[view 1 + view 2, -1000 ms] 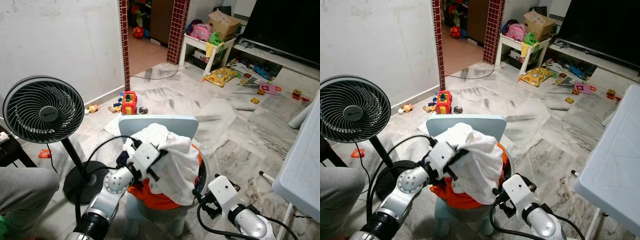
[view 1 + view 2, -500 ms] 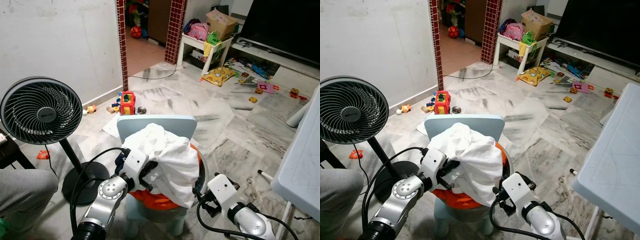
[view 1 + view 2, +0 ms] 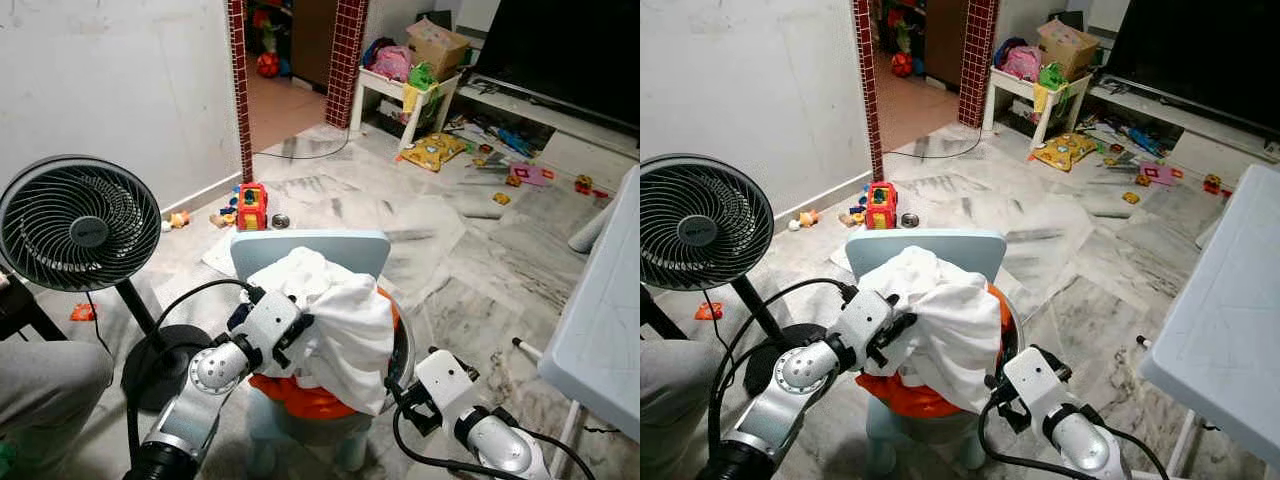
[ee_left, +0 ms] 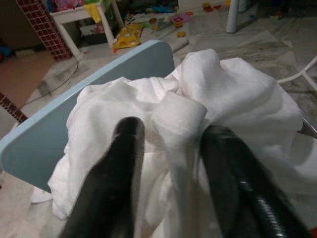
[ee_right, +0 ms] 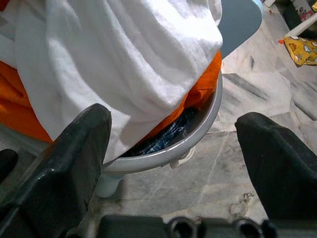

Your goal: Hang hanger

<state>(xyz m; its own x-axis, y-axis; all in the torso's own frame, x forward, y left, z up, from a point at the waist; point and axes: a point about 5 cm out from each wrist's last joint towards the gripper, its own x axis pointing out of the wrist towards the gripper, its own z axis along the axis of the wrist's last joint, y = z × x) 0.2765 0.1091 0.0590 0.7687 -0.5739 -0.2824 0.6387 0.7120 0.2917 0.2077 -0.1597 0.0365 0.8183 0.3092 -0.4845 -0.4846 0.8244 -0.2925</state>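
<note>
1. Ahead of me the grey-veined marble floor (image 3: 480, 260) runs to a red-brick doorway (image 3: 350, 50). Toys lie scattered near a small white side table (image 3: 400, 95), and the edge of a white folding surface (image 3: 600, 300) stands on my right.
2. On my left stands a black pedestal fan (image 3: 80, 225); it sits slightly further left in my view than half a second ago, as the whole scene has shifted with the camera.
3. A pale blue plastic chair (image 3: 310, 255) carries a round grey laundry basin (image 5: 198, 129), piled with an orange cloth (image 3: 310, 395) and some dark patterned fabric under a crumpled white garment (image 3: 340, 320).
4. My left gripper (image 4: 171, 148) is at the top of the pile: the jaws stand a little apart with a fold of the white garment loose between them. Its wrist sits higher and closer to the chair back than half a second ago, and lower than a second ago.
5. My right gripper (image 5: 171, 144) hovers beside the basin rim with the jaws spread wide and nothing between them; its arm has stayed low at the right.
6. I cannot make out a hanger anywhere in the pile.
</note>
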